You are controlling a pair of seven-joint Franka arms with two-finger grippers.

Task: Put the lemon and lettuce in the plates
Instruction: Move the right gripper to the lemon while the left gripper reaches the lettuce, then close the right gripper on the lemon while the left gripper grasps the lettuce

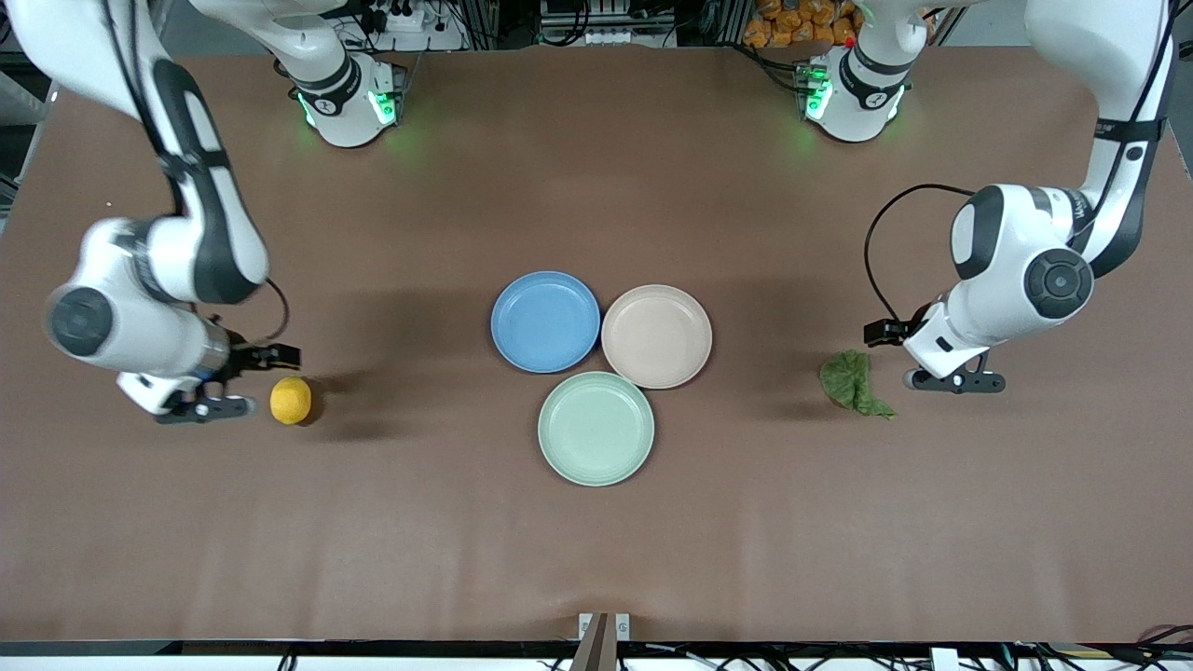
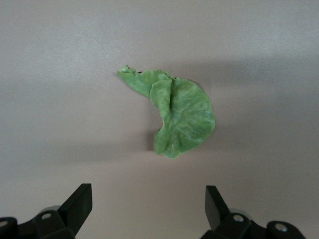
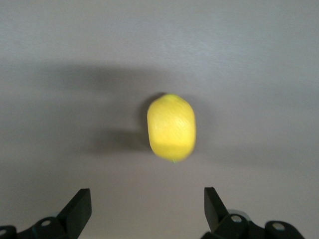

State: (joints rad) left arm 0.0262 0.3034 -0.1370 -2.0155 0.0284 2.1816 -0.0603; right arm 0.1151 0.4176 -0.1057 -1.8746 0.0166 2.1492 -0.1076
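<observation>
The lemon (image 1: 291, 400) lies on the brown tabletop (image 1: 596, 540) near the edge at the right arm's end. The right claw (image 1: 244, 382) is well above the tabletop just beside the lemon, on the side toward that edge. Its two fingers stand wide apart and it holds nothing; in the right wrist view the lemon (image 3: 171, 127) lies on the bare surface ahead of the two black fingertips (image 3: 77, 209), not between them.

The lettuce (image 1: 854, 382) lies flat on the tabletop near the edge at the left arm's end. The left claw (image 1: 918, 356) is well above the tabletop just beside the leaf, on the side toward that edge. It is also open and empty; in the left wrist view the lettuce (image 2: 177, 113) lies ahead of the spread fingertips (image 2: 78, 206), apart from them.

In the middle of the tabletop three plates lie close together. The blue plate (image 1: 545, 321) and the beige-pink plate (image 1: 656, 336) lie side by side, the blue one toward the right arm's end. The mint-green plate (image 1: 596, 428) lies nearer to the front camera than both. All three plates have nothing in them.
</observation>
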